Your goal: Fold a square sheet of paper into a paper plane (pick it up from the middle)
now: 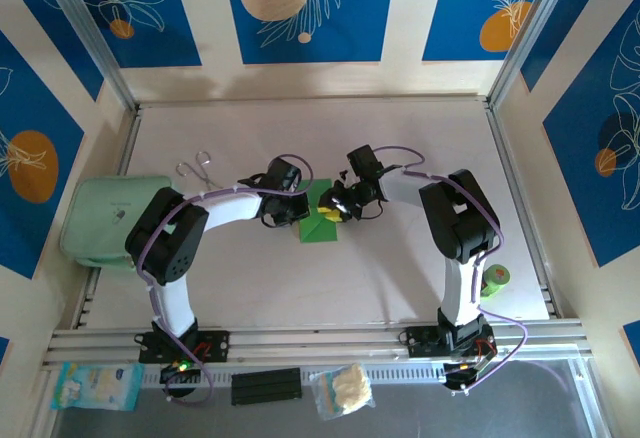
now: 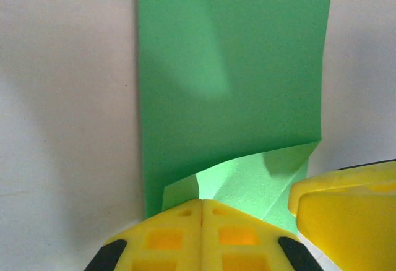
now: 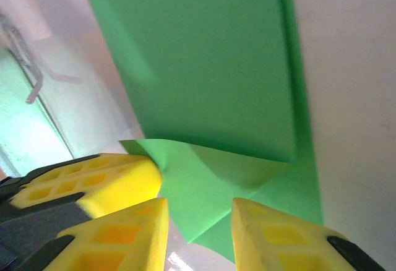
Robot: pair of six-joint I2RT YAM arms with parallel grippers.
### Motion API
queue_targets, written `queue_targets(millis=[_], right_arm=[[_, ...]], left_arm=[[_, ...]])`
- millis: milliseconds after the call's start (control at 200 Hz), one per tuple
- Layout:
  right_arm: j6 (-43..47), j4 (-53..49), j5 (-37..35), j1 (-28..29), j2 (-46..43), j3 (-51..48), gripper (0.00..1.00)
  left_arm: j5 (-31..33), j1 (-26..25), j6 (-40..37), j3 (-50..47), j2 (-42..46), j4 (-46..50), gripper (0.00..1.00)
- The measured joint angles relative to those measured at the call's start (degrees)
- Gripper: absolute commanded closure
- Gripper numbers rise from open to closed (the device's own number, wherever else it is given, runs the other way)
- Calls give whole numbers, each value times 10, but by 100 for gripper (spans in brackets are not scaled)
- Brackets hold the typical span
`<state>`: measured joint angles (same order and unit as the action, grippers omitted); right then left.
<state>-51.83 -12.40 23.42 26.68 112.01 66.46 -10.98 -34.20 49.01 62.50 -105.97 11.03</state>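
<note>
The square sheet of paper (image 1: 322, 229) is bright green and lies folded double on the table's middle. In the left wrist view the paper (image 2: 229, 73) runs away from me, and its near corner is turned over as a paler triangular flap (image 2: 260, 178). My left gripper (image 2: 202, 212) is shut, and its closed tips rest on that flap's edge. My right gripper (image 3: 198, 206) is open, its two yellow fingers either side of the flap's point (image 3: 204, 190). The left gripper's finger (image 3: 105, 181) touches the flap's far corner. From above, both grippers (image 1: 310, 214) (image 1: 335, 214) meet over the paper.
A pale mint pouch (image 1: 105, 220) lies at the left edge, with metal scissors (image 1: 195, 169) behind it. A small green roll (image 1: 495, 278) stands by the right arm's base. Small packets (image 1: 97, 386) (image 1: 343, 388) lie below the front rail.
</note>
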Motion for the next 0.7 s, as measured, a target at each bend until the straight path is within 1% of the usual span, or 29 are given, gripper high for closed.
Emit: queue_targets(millis=[125,200,420,700], right_arm=[[8,28,12,0,0,-4,70],[8,28,10,0,0,-5,70],[7,0,-25,-1,0,-6,69],[3,-13,-51,-1,0,-6,68]], left_arm=[[2,3,6,-3,0,0,95],[4,4,6,-5,0,0,95],[6,6,9,-6,0,0,94],[6,9,15,-10,0,1,95]])
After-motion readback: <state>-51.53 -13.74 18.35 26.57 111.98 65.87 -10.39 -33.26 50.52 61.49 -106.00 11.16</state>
